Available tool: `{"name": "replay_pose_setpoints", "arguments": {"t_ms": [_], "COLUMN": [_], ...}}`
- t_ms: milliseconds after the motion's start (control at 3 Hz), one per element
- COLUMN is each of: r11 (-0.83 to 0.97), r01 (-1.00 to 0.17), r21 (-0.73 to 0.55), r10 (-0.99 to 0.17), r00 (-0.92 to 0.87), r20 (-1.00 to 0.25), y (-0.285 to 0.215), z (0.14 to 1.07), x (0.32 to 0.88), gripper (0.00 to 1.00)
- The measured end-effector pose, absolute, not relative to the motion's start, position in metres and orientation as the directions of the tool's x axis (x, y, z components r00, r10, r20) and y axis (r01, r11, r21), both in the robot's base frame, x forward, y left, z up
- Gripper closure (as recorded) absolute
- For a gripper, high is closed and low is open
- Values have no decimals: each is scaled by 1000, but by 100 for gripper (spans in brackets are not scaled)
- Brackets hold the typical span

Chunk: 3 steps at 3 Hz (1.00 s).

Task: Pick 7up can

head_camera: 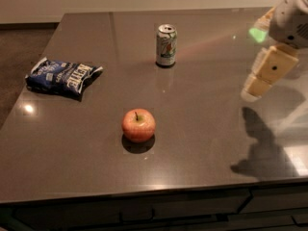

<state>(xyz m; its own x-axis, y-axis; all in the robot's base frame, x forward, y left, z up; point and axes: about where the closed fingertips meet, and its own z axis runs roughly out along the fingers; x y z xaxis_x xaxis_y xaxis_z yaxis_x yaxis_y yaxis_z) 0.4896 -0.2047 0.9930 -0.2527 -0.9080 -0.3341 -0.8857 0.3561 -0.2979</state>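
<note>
Because the upright silver-and-green 7up can [166,45] stands untouched at twelve o'clock, the cream gripper [267,74] hangs empty at three o'clock, likely pre-approach; it is fully open.

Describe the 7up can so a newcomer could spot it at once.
On the dark table, look to the far side, mid-width, well left of the claw hanging at the right edge. The 7up can stands upright there: the only silver-topped cylinder, whitish with green marking, unlike the round red apple nearer the front and the flat blue chip bag at left.
</note>
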Motion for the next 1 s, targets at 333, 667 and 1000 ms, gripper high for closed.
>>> {"name": "replay_pose_setpoints", "arguments": {"t_ms": [333,667,1000], "r11": [459,536,607], "r01": [-839,-801,-761], "r21": [-292,-267,-228], "r10": [-837,-779,-722], "r00": [-299,-348,-408], "r20": [-458,-522,-559], "y": [-192,-184,-169], "z": [987,981,959], "x": [570,618,665], "gripper": [0,0,0]}}
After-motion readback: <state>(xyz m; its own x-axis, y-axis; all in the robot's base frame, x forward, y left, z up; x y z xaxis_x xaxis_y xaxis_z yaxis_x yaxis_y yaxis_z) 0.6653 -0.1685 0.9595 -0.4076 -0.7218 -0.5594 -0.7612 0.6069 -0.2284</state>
